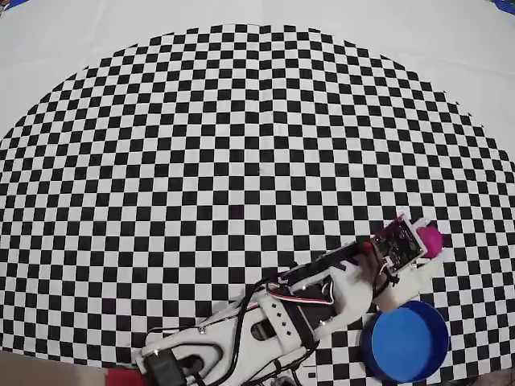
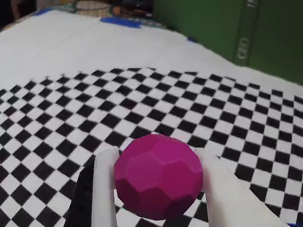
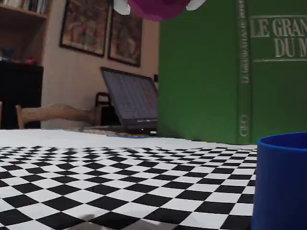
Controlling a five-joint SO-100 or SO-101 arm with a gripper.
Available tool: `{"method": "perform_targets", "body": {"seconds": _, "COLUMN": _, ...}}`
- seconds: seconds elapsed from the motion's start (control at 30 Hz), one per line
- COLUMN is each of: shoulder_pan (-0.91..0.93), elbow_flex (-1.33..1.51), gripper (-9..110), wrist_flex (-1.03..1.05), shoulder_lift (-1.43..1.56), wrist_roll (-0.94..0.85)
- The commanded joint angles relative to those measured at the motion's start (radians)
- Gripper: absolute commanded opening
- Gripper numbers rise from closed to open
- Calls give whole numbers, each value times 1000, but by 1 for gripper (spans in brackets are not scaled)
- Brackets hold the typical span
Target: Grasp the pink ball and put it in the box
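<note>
A: Entry, gripper state. What do you have at the white two-finger claw (image 2: 158,189)?

B: Your claw is clamped on the small faceted magenta-pink ball (image 2: 158,176). In the wrist view one white finger (image 2: 105,189) presses its left side and the other its right side.

A: Height of the ball?

B: Your ball is off the table. The low fixed view shows its underside (image 3: 156,8) at the top edge, high over the black-and-white checkered cloth (image 3: 96,187), with white fingertips either side.

A: Position against the target?

B: From overhead, your ball (image 1: 431,240) peeks out past the small circuit board on the claw, up and slightly right of the round bright-blue shallow tub (image 1: 405,341). Ball and tub are near but apart. The tub sits at the cloth's lower right edge, beside the white arm body (image 1: 282,318).

A: Is the ball over the rim?

B: Probably not; the overhead view suggests a gap, but the fisheye curve makes it hard to judge.
</note>
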Motion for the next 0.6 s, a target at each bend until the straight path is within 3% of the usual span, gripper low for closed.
{"method": "perform_targets", "body": {"seconds": 0.0, "shoulder_pan": 64, "elbow_flex": 2, "gripper": 0, "wrist_flex": 3, "shoulder_lift": 43, "wrist_roll": -8}}
{"method": "perform_targets", "body": {"seconds": 0.57, "shoulder_pan": 411, "elbow_flex": 12, "gripper": 0, "wrist_flex": 282, "shoulder_lift": 302, "wrist_roll": 3}}
